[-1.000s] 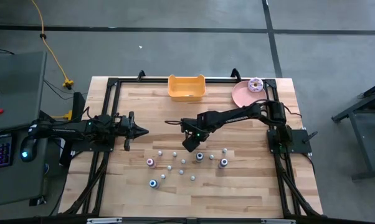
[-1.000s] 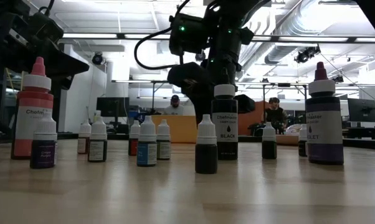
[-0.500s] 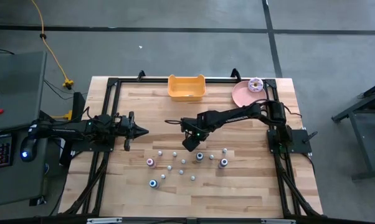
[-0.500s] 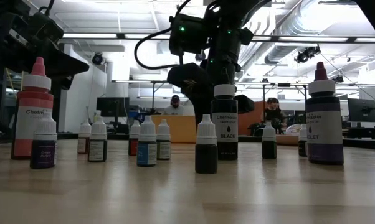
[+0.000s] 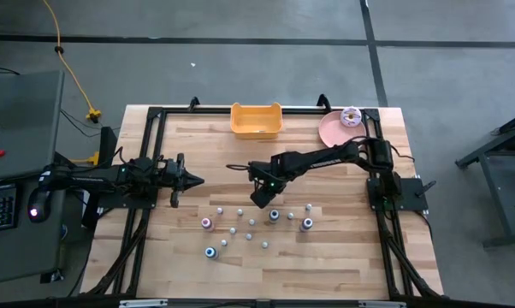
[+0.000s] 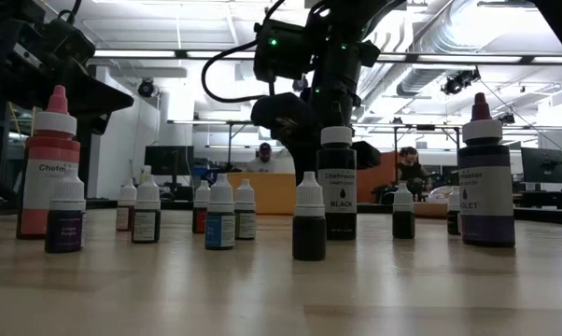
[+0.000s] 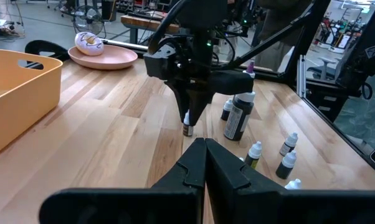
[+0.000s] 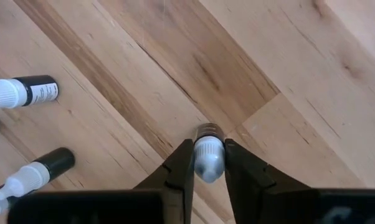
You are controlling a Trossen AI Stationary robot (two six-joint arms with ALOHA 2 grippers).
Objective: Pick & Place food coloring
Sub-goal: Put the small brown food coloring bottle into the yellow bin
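Several small food coloring bottles stand upright on the wooden table, with larger ones among them. My right gripper points steeply down at the far edge of this group, its two fingers closed on one tiny bottle with a whitish cap; the left wrist view shows that bottle under the fingers. My left gripper waits at the table's left, shut and level. My right gripper pinches the tiny bottle's whitish cap between its two fingers, one on each side. The fingers come from above, pointing steeply down. The bottle stands upright with its base on the table.
A yellow bin sits at the far edge, and a pink plate with a donut at the far right. Other bottles stand close on the near side of the right gripper, among them a black one.
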